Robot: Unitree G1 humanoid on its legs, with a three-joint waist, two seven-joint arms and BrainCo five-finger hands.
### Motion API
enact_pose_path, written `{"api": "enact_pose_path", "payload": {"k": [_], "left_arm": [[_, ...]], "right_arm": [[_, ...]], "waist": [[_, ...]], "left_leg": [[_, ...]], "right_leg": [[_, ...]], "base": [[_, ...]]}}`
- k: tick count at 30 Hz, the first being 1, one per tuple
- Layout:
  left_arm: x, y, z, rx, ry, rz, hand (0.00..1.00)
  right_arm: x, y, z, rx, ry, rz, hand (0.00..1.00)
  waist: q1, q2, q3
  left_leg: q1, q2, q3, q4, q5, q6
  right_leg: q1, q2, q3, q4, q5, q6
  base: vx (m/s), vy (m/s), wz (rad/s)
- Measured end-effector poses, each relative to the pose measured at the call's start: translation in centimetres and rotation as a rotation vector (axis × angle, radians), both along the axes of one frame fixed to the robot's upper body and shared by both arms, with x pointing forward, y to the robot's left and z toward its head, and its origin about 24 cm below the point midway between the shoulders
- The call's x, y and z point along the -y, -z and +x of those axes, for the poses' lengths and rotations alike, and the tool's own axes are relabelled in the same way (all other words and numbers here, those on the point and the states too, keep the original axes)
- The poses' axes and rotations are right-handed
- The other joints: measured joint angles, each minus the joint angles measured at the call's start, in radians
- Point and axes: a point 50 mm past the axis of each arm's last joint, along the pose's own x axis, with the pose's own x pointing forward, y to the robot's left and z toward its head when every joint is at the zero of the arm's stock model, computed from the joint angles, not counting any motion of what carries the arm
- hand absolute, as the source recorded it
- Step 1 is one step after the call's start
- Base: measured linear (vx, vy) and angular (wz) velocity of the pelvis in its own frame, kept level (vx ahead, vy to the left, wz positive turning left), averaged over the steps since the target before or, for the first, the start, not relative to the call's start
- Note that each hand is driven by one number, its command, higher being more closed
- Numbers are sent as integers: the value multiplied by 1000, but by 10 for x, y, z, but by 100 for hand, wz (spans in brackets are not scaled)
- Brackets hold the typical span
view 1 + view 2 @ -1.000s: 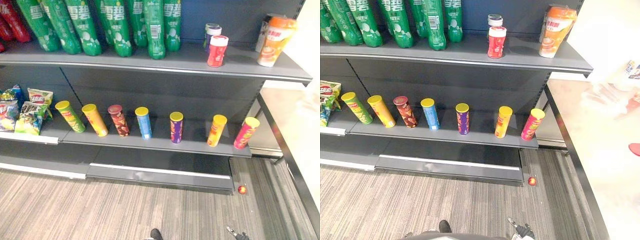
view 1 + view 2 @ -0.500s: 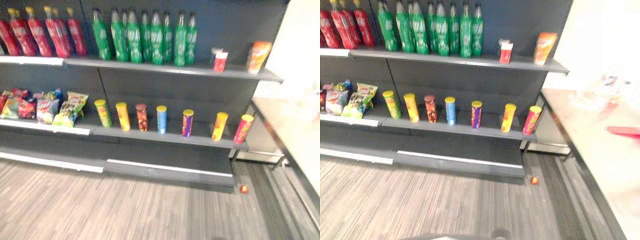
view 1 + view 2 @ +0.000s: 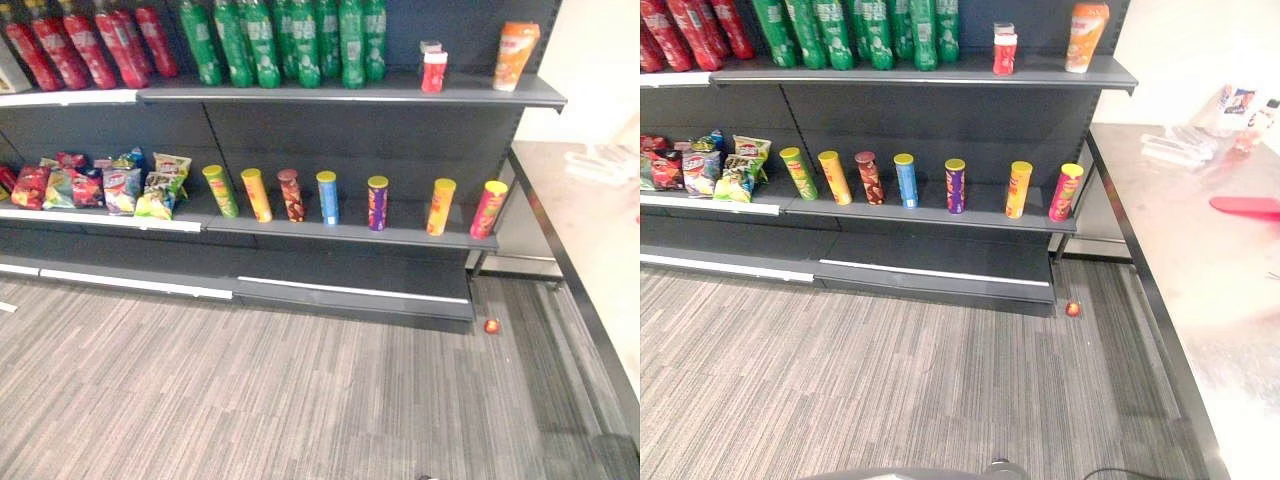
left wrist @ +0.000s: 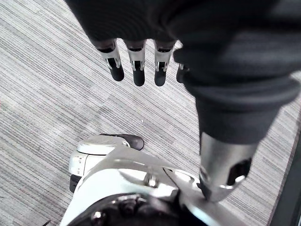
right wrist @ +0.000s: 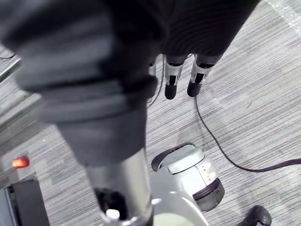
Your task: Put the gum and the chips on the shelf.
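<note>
**Hands empty, goods shelved**

The shelf [image 3: 350, 98] stands well ahead of the left hand [image 4: 136, 61] and right hand [image 5: 170, 80]; the right eye view adds a table [image 3: 1180, 250]. The lower board carries chip cans [image 3: 378, 203], with gum tubs [image 3: 433, 70] above. Both hands hang slack-fingered, empty, over carpet [image 4: 47, 94].

carpet floor [image 3: 250, 390], grey-striped | dark shelf unit [image 3: 940, 120] | table [image 3: 1200, 260], probably steel

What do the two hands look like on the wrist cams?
Left hand and right hand match: silver fingers ending in rounded dark tips, a thicker silver thumb set apart from them, and a dark ribbed cover over the back and wrist.
</note>
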Motion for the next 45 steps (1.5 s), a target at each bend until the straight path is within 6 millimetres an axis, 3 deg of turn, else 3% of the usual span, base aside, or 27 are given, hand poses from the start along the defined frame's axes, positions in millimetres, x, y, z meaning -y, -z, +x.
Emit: {"api": "enact_pose_path", "payload": {"k": [5,11,12,16,19,21,29,34,45], "left_arm": [[1,0,-2,-1,-27,-10,0],[0,0,1,14,-30,-19,0],[0,0,6,26,-33,-18,0],[-3,-1,21,62,-29,-11,0],[-5,-1,26,75,-28,-7,0],[-5,-1,28,80,-26,-6,0],[-7,-2,30,89,-24,1,0],[-7,-2,31,87,-27,9,0],[-6,-2,29,78,-29,15,0]], "right_arm": [[1,-1,5,16,-17,2,0],[1,-1,2,20,14,4,0],[1,-1,3,21,14,4,0],[-1,0,5,21,5,9,0],[-2,0,9,29,-4,14,0],[-3,0,8,24,-11,15,0],[-4,0,13,37,-43,17,0],[-4,-1,12,38,-51,16,0],[-3,-1,7,29,-60,10,0]], "waist": [[0,1,-1],[-6,1,-7],[-7,11,-12],[-5,4,-9],[-27,-2,-4],[-25,-4,-3],[-25,-13,10],[-25,-15,16],[-25,-22,8]], "left_leg": [[18,18,39,-4,6,-9],[39,18,60,6,43,8],[37,14,61,5,44,9],[52,5,79,5,44,9],[53,-3,79,23,44,9],[54,-4,79,40,44,9],[51,-5,73,42,44,9],[48,1,50,21,38,29],[30,-6,25,3,43,24]], "right_leg": [[2,33,40,-38,23,-12],[2,34,54,-36,104,-36],[1,34,54,-35,111,-44],[7,29,53,-34,111,-45],[16,13,48,-25,111,-45],[19,5,47,-16,111,-45],[20,-3,21,-5,102,-42],[22,4,-13,-20,86,-34],[34,-1,-40,-72,116,-27]], "base": [[68,4,-39],[157,45,-20],[171,52,-1],[137,38,-8],[63,15,2],[0,0,0],[-101,-43,6],[-181,-64,14],[-25,-8,4]]}}
